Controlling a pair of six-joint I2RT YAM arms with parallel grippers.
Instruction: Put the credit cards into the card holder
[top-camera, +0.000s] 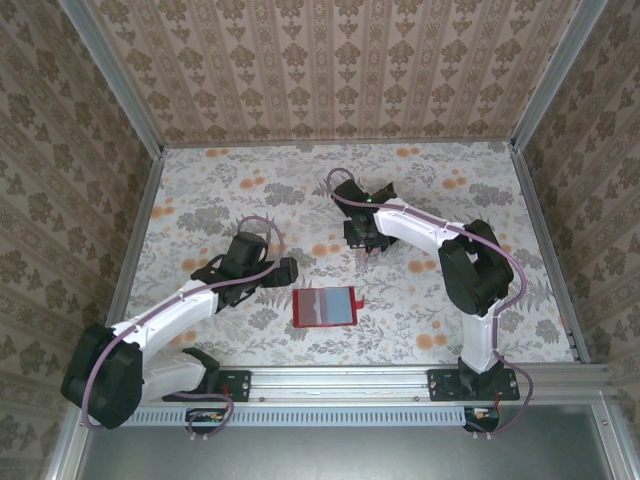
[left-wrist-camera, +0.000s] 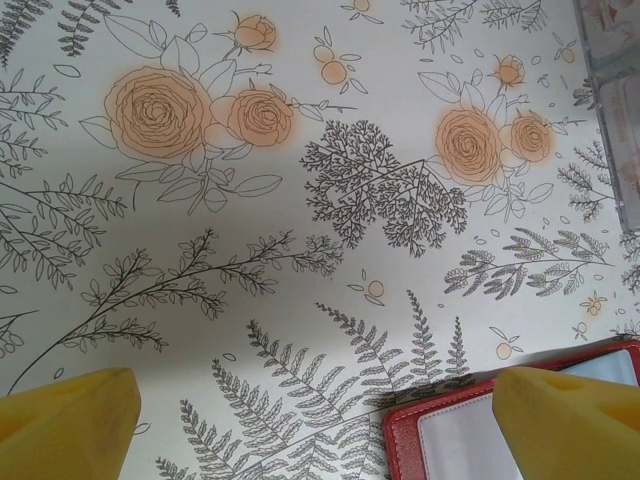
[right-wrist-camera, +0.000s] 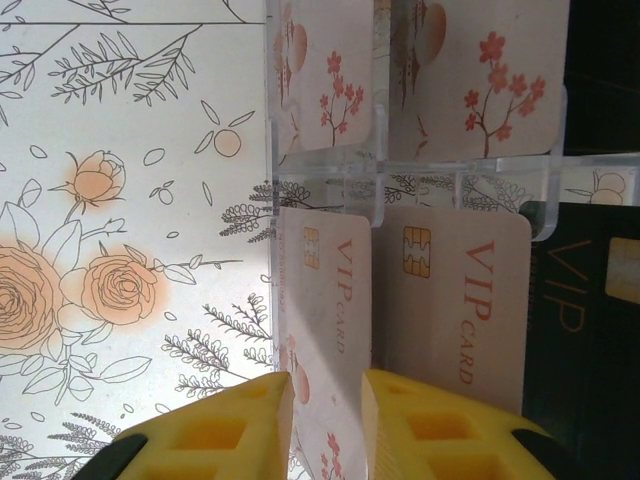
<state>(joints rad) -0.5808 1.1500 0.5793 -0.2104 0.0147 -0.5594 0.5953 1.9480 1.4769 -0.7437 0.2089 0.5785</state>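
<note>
The card holder (top-camera: 325, 308), a red wallet, lies open and flat on the floral table in front of the arms; its corner with a pale inside (left-wrist-camera: 450, 440) shows in the left wrist view. My left gripper (top-camera: 285, 268) hovers just left of it, wide open (left-wrist-camera: 310, 400) and holding nothing. My right gripper (top-camera: 365, 240) is at the back middle, over a clear plastic rack (right-wrist-camera: 400, 175). Its yellow jaws (right-wrist-camera: 328, 400) are partly open around a pale pink VIP credit card (right-wrist-camera: 320, 300) standing in the rack. Another pink card (right-wrist-camera: 455, 310) and a black card (right-wrist-camera: 585, 330) stand beside it.
More pink flowered cards (right-wrist-camera: 320, 80) stand in the rack's further row. The rack's edge (left-wrist-camera: 610, 100) shows at the top right of the left wrist view. Patterned walls close in the table on three sides, and a metal rail (top-camera: 340, 380) runs along the near edge.
</note>
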